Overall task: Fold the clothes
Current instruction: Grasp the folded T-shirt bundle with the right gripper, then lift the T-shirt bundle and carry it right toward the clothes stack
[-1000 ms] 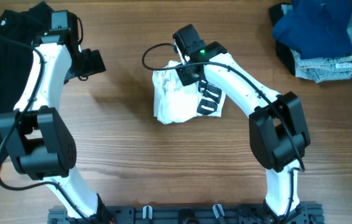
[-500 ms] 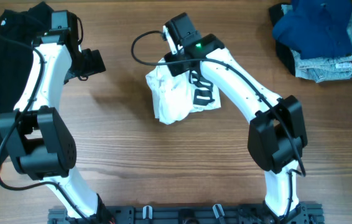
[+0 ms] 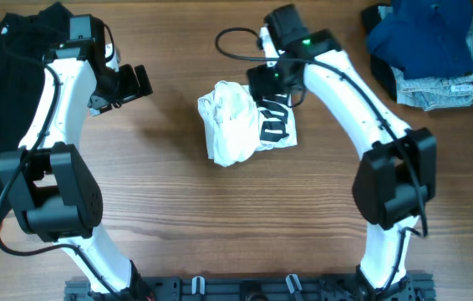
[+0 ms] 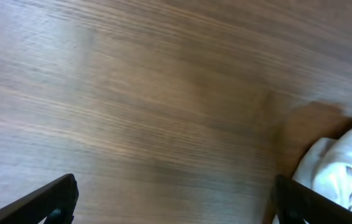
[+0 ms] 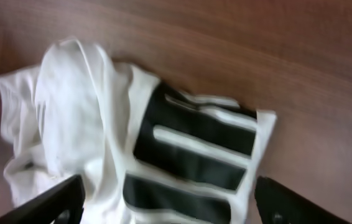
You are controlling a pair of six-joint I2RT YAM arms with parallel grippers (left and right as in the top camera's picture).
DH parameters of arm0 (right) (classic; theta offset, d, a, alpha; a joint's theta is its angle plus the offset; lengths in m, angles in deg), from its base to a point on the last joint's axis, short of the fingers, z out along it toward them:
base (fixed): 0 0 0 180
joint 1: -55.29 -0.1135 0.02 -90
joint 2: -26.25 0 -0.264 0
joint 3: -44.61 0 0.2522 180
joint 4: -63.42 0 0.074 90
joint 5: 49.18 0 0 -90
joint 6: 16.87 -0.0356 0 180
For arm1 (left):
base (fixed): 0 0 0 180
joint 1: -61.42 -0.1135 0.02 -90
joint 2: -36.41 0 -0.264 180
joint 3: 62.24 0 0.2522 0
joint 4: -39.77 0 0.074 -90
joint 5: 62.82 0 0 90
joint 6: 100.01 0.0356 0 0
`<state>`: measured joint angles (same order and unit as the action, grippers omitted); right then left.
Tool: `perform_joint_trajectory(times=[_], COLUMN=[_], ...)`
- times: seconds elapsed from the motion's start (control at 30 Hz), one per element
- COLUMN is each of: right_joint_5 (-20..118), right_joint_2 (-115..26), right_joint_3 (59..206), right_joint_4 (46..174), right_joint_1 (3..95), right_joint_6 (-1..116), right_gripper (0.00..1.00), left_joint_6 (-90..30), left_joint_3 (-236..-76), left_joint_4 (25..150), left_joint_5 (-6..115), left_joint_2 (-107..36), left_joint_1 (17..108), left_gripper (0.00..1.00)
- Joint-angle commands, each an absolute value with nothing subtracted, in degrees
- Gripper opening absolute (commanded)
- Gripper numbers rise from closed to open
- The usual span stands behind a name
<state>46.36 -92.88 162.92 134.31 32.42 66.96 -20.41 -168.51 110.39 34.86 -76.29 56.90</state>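
My right tool point(image 5: 173, 200) has swung from the bundle's upper-left edge toward the upper right and let go. Its fingers now stand apart above the white T-shirt point(image 3: 232, 125), which lies crumpled, lettering showing, at upper centre of the surface point(image 3: 220, 217). The left tool point(image 3: 136, 81) hangs spread wide and empty at upper left. I judge the folding barely begun; next I need a clean hem or corner to regrip.

Left arm stretches forward; left gripper point(image 3: 139, 81) spread wide, pointing down. Right arm arches forward; right gripper point(image 3: 270, 84) points down, jaws apart.
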Motion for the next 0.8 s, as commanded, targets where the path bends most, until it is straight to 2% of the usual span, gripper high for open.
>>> perform_joint_trajectory(times=[0.0,0.03,0.07,0.13,0.17,0.33,0.57,0.63,0.77], right_joint_5=[50.6,50.6,50.6,53.0,54.5,55.7,49.5,49.2,48.3], right_joint_2=[-91.0,-91.0,-91.0,-91.0,-91.0,-91.0,-91.0,-91.6,-93.7], right_joint_3=[163.7,163.7,163.7,163.7,163.5,156.9,145.2,141.2,138.9], right_joint_4=[139.1,140.1,140.8,142.7,143.6,142.9,125.0,118.1,113.5], right_joint_1=[30.6,30.4,30.4,30.4,30.4,30.4,31.1,32.9,38.1], right_joint_6=[68.1,68.1,68.0,68.0,68.1,68.2,66.5,65.2,65.6], right_gripper=[0.71,0.56,0.37,0.09,0.04,0.03,0.04,0.04,0.04], left_joint_6=[-19.3,-19.3,-19.3,-19.5,-19.4,-19.4,-19.4,-19.4,-19.4], left_joint_3=[-166.7,-166.7,-166.7,-166.7,-166.7,-166.7,-166.7,-166.7,-166.7], left_joint_4=[109.7,109.6,109.6,109.6,109.7,109.6,109.6,109.6,109.7], left_joint_5=[37.4,37.4,37.4,37.4,37.4,37.4,37.4,37.4,37.4], left_joint_2=[-77.2,-77.2,-77.2,-77.2,-77.2,-77.2,-77.2,-77.2,-77.2], left_joint_1=[56.7,56.7,56.7,56.7,56.7,56.7,56.7,56.7,56.7], left_gripper=[1.00,1.00,1.00,1.00,1.00,1.00,1.00,1.00,1.00])
